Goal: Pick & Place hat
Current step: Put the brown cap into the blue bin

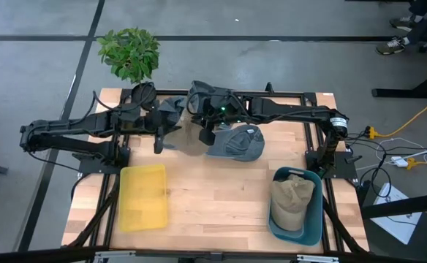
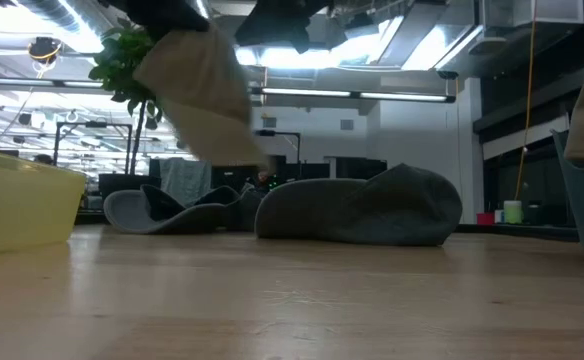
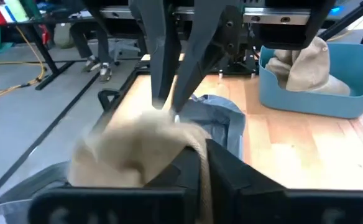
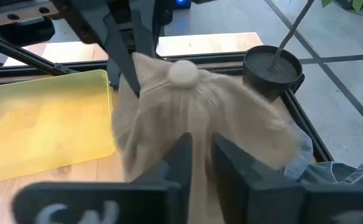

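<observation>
Left tool is clamped on the tan hat, which hangs above the worktop at upper centre. Right tool has let go of the same hat, fingers slightly open. Grey hat lies mid-frame; blue bin lower right, yellow bin lower left.

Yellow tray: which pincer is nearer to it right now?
Left. The left pincer hangs just beyond the yellow tray's far edge; the right pincer sits farther off, beyond the left one. Only the left grips the tan hat.
</observation>
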